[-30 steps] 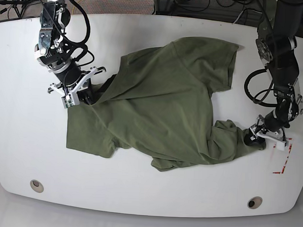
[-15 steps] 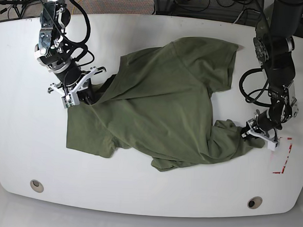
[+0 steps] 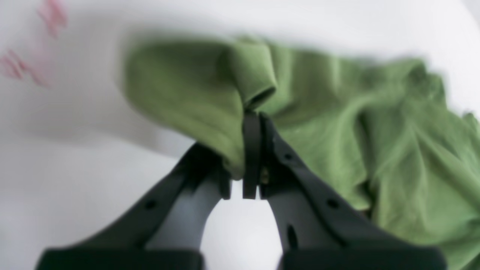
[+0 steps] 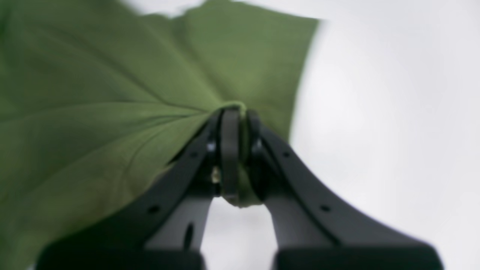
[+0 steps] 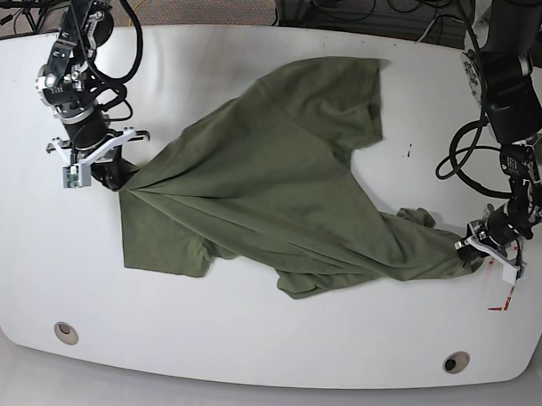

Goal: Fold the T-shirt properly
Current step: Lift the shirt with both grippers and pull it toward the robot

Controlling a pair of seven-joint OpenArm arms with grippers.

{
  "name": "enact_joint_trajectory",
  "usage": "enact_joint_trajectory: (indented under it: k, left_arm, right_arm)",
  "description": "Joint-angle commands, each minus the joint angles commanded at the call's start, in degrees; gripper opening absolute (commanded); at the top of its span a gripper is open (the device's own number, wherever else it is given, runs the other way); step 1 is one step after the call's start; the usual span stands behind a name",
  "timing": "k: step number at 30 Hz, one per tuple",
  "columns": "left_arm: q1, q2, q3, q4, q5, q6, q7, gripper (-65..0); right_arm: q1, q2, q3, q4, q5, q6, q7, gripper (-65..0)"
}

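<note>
- Across the middle of the base view, the T-shirt (image 5: 280, 194) is seen stretched diagonally over the white counter (image 5: 248, 345), still rumpled, with one sleeve toward the upper centre and a bunched end at the lower right.
- At the left of that view, the right pincer (image 5: 112, 171) is closed on a gathered fold of fabric; radiating tension creases are visible in the right wrist view.
- At the lower right, the left pincer (image 5: 472, 250) is clamped on a rolled edge of cloth beside red tape marks (image 5: 506, 296).
- Step judged: spreading the garment flat prior to folding.
- Next move judged: the two held points are to be drawn apart evenly and lowered.
- Both arms are reached down, wrists low over the counter.
</note>
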Motion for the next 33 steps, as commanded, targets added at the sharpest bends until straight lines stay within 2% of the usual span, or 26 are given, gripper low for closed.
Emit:
enact_joint_trajectory:
  k: [5, 8, 15, 23, 27, 30, 33]
  left_arm:
    - [2.29, 0.26, 0.09, 7.03, 0.00, -0.09, 0.09, -65.0]
    - [2.29, 0.26, 0.09, 11.52, 0.00, -0.09, 1.93, -65.0]
    - [-1.05, 0.18, 0.18, 22.42, 0.18, -0.09, 5.27, -65.0]
    - [-9.85, -0.18, 0.09, 22.68, 0.62, -0.09, 6.77, -65.0]
    - [-13.71, -0.09, 0.09, 21.54, 1.85, 0.09, 7.21, -65.0]
    - [-14.15, -0.09, -0.26, 22.59, 2.20, 0.09, 8.09, -65.0]
    - [-14.33, -0.09, -0.26, 28.40, 2.20, 0.09, 8.35, -65.0]
  right_arm:
    - [3.43, 0.88, 0.79, 0.00, -0.53, 0.35, -0.09, -65.0]
    - [5.54, 3.08, 0.79, 0.00, -0.53, 0.26, -0.26, -65.0]
    - [15.21, 7.91, 0.70, -0.88, -0.44, 0.44, -5.71, -65.0]
    - [25.85, 13.89, 0.26, -6.77, 0.09, 0.44, -6.15, -65.0]
    - [32.35, 15.82, 0.18, -9.93, 0.09, 0.44, -6.24, -65.0]
    - [37.36, 17.49, -2.37, -11.78, -0.26, 0.44, -6.24, -65.0]
    - [42.46, 20.31, -6.77, -13.89, 0.00, 0.44, -6.24, -65.0]
